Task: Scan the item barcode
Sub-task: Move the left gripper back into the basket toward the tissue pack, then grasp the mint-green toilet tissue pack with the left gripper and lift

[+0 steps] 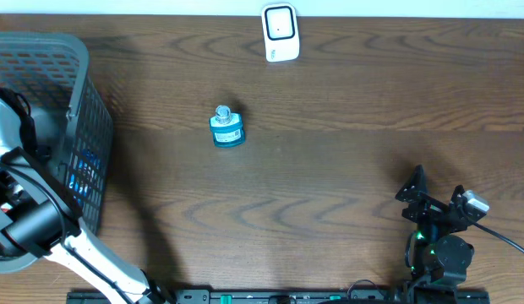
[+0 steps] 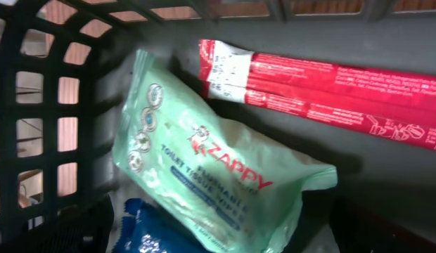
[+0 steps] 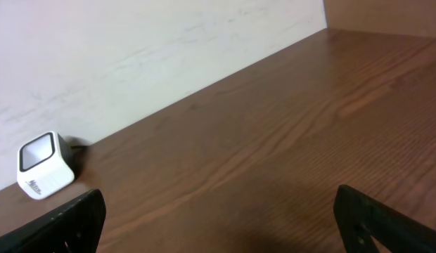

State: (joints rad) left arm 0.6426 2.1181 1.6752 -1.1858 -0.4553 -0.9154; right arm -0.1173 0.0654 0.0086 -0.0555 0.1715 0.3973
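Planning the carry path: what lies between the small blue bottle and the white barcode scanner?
Nothing: in the overhead view, only bare wooden table separates the blue bottle from the white barcode scanner at the far edge.

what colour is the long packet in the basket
The long packet is red; left wrist view.

A white box-shaped scanner (image 1: 280, 32) with a dark window is set at the far edge of the table (image 1: 346, 169), near the middle. A small teal bottle (image 1: 226, 128) is placed nearer, slightly left. In the basket (image 1: 80, 76) at the left, a green wipes pack (image 2: 204, 169) is laid between a long red packet (image 2: 323, 91) and a blue pack (image 2: 155, 235).
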